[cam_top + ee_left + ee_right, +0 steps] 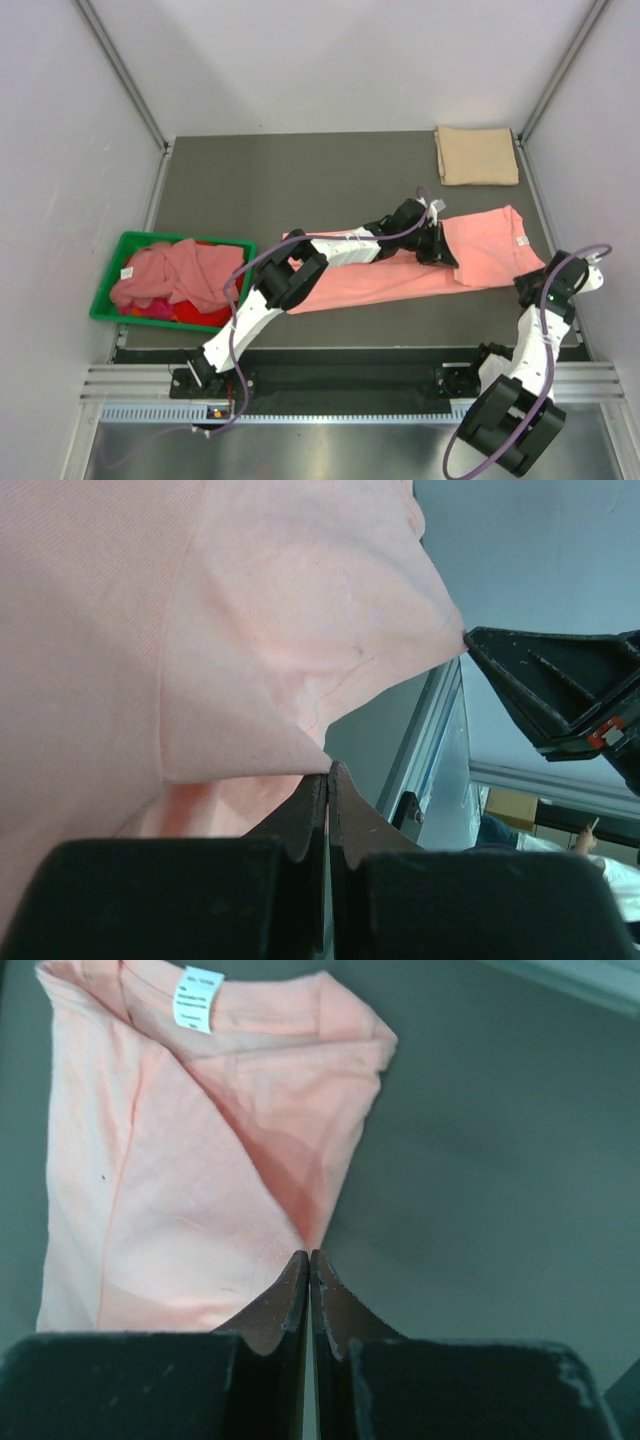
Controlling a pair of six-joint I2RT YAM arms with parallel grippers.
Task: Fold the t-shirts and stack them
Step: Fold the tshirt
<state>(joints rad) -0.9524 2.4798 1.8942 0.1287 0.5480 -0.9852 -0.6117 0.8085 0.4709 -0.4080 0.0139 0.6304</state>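
The left pincer (pixel 328 777) is pressed together on an edge fold of the salmon-pink cloth t-shirt (pixel 485 250), near its middle. The right pincer (pixel 310 1257) is likewise closed, pinching a corner at the end that carries the small white label (pixel 200 1000). That shirt lies stretched long across the dark grey counter (pixel 300 180). A folded tan-beige cloth t-shirt (pixel 476 155) lies beyond its label end. Crumpled pink and red cloth shirts (pixel 170 275) fill a green rectangular plastic bin (pixel 105 300), just off its other end.

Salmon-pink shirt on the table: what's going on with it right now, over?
Left gripper and right gripper both shut on the salmon-pink cloth t-shirt. Shirt lies stretched across the dark table. Nothing blocking.
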